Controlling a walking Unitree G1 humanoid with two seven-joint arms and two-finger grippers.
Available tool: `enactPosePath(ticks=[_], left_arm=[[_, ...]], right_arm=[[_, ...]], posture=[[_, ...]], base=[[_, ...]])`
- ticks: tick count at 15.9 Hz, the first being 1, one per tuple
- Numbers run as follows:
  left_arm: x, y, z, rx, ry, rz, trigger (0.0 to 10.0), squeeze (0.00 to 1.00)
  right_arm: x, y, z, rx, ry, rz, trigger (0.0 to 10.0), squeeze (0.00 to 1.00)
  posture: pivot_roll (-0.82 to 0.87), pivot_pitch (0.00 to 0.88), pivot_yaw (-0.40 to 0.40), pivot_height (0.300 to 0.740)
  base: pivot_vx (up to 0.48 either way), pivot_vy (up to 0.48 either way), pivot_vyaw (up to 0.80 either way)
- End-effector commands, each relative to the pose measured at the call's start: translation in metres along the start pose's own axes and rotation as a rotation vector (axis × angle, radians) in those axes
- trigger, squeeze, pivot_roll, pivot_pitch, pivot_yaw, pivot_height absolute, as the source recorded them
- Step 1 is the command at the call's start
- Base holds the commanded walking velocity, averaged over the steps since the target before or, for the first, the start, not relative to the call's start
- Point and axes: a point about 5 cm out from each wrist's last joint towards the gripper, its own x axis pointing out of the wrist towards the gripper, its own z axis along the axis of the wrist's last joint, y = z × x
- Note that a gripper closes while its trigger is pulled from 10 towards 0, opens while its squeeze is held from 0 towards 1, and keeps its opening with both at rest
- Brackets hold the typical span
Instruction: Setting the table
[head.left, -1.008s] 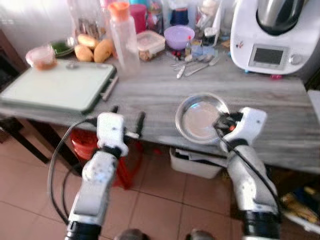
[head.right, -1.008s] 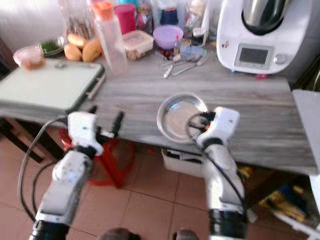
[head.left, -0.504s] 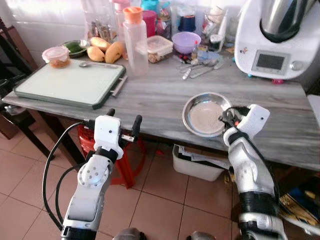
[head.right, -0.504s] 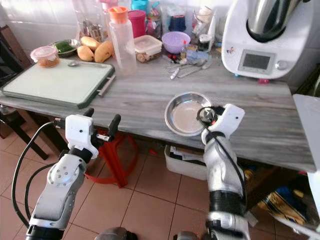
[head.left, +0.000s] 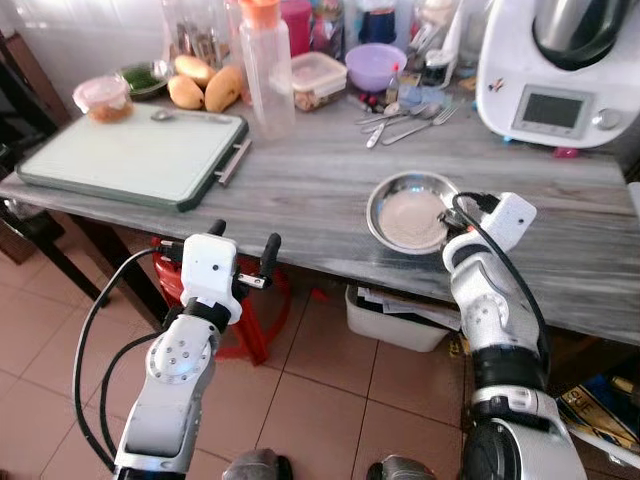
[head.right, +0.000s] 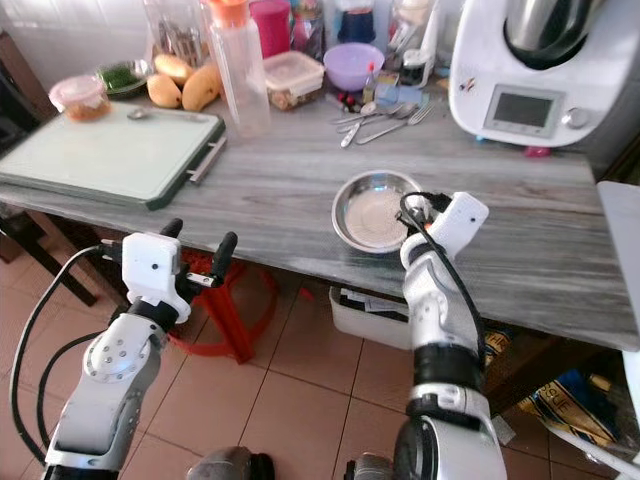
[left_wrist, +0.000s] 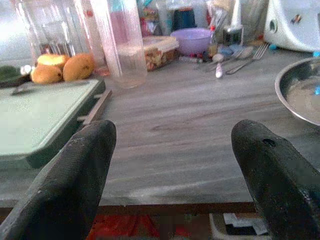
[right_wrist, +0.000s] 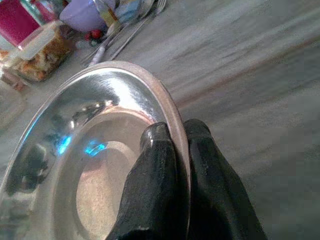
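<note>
A round steel plate (head.left: 410, 210) lies on the grey wooden table (head.left: 310, 190) near its front edge. My right gripper (head.left: 449, 217) is shut on the steel plate's right rim; in the right wrist view its two black fingers (right_wrist: 155, 165) pinch the rim of the steel plate (right_wrist: 95, 130), one inside and one outside. My left gripper (head.left: 243, 238) is open and empty, held in front of the table's edge to the left of the plate. Its fingers (left_wrist: 75, 170) stand wide apart in the left wrist view. Spoons and a fork (head.left: 405, 118) lie at the back of the table.
A green cutting board (head.left: 130, 155) covers the table's left part. A tall clear bottle (head.left: 266, 65), a purple bowl (head.left: 375, 62), food containers and fruit (head.left: 205, 88) crowd the back. A white kitchen machine (head.left: 555, 70) stands at the back right. A red stool (head.left: 250, 310) and a white box (head.left: 395, 315) sit under the table.
The camera view has shifted and tilted down a little. The right gripper and the plate sit slightly farther in on the table. The left gripper stays open before the edge.
</note>
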Motion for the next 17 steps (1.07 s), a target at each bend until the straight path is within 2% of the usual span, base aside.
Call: enactPosePath(ticks=[1, 4, 5, 11, 14, 15, 16, 17], left_arm=[[-0.003, 0.002, 0.002, 0.012, 0.008, -0.006, 10.0, 0.0], [-0.005, 0.002, 0.002, 0.016, 0.016, -0.007, 10.0, 0.0], [-0.005, 0.002, 0.002, 0.018, 0.018, -0.005, 10.0, 0.0], [-0.005, 0.0, 0.001, 0.012, 0.033, -0.015, 10.0, 0.0], [-0.004, 0.0, 0.001, 0.007, 0.034, -0.014, 10.0, 0.0], [-0.004, 0.0, 0.001, 0.007, 0.035, -0.014, 10.0, 0.0], [-0.004, 0.0, 0.0, 0.007, 0.036, -0.014, 10.0, 0.0], [-0.004, 0.001, 0.0, 0.008, 0.039, -0.016, 10.0, 0.0]], right_arm=[[0.004, 0.01, 0.001, 0.022, 0.007, 0.018, 10.0, 0.0], [0.011, 0.021, -0.007, 0.072, 0.071, 0.024, 10.0, 0.0], [0.011, 0.023, -0.008, 0.051, 0.077, 0.033, 10.0, 0.0], [0.009, 0.021, -0.023, -0.02, 0.149, 0.027, 10.0, 0.0], [0.012, 0.015, -0.017, 0.03, 0.13, -0.005, 10.0, 0.0], [0.012, 0.015, -0.017, 0.038, 0.131, -0.008, 10.0, 0.88], [0.012, 0.014, -0.016, 0.038, 0.125, -0.014, 10.0, 1.0], [0.013, 0.014, -0.015, 0.036, 0.126, -0.013, 10.0, 1.0]], posture=[[0.09, 0.087, 0.054, 0.74], [0.1, 0.09, 0.05, 0.74], [0.1, 0.089, 0.048, 0.74], [0.09, 0.082, 0.043, 0.74], [0.09, 0.081, 0.039, 0.74], [0.09, 0.081, 0.039, 0.74], [0.1, 0.077, 0.039, 0.74], [0.1, 0.074, 0.039, 0.74]], base=[[0.0, 0.0, 0.0], [0.0, 0.0, 0.0], [0.0, 0.0, 0.0], [0.0, 0.0, 0.0], [0.0, 0.0, 0.0], [0.0, 0.0, 0.0], [0.0, 0.0, 0.0], [0.0, 0.0, 0.0]])
